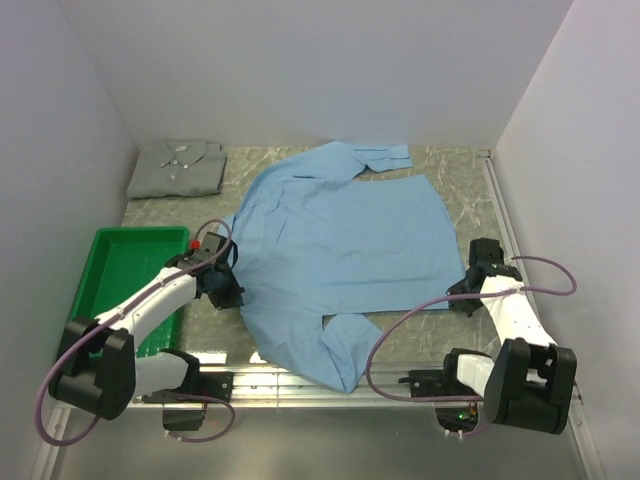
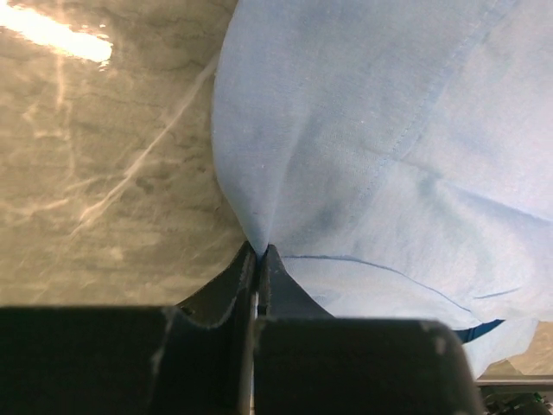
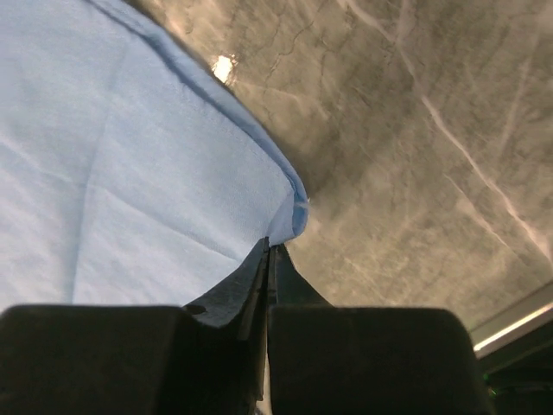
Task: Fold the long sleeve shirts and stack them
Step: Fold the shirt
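A light blue long sleeve shirt lies spread over the middle of the marble table, one sleeve trailing toward the near edge. A pale grey-green shirt rests folded at the back left. My left gripper is shut on the blue shirt's left edge; in the left wrist view a pinch of the cloth rises from between the tips of that gripper. My right gripper is shut on the shirt's right near corner, where the hem folds over the tips of that gripper.
A green plastic tray sits at the left, beside the left arm. White walls close in the table on three sides. A metal rail runs along the near edge, under the trailing sleeve.
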`<action>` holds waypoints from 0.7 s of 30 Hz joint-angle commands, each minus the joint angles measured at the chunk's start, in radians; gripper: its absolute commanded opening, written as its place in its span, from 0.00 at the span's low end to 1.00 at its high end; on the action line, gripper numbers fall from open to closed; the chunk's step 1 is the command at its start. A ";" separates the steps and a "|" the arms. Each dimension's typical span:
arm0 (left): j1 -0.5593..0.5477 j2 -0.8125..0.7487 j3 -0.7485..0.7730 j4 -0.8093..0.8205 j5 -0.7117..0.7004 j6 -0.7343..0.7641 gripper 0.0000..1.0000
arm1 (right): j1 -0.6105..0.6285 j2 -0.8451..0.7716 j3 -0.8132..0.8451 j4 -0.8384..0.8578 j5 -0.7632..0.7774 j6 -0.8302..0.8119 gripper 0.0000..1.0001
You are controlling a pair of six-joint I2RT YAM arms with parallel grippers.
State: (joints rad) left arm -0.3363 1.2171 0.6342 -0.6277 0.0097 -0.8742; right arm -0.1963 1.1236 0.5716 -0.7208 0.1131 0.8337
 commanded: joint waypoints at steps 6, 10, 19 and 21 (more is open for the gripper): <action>0.002 -0.080 0.104 -0.144 -0.077 0.058 0.05 | -0.005 -0.113 0.143 -0.126 0.048 -0.065 0.00; 0.020 -0.056 0.137 -0.132 -0.077 0.080 0.07 | -0.003 -0.088 0.198 -0.089 0.037 -0.074 0.00; 0.074 0.050 0.248 -0.076 -0.076 0.127 0.09 | -0.002 0.079 0.293 -0.002 -0.001 -0.093 0.00; 0.079 0.088 0.274 -0.066 -0.080 0.136 0.09 | 0.001 0.103 0.306 0.011 -0.013 -0.088 0.00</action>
State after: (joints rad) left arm -0.2760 1.2728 0.8528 -0.7147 -0.0231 -0.7841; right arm -0.1947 1.2026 0.8200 -0.7723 0.0704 0.7605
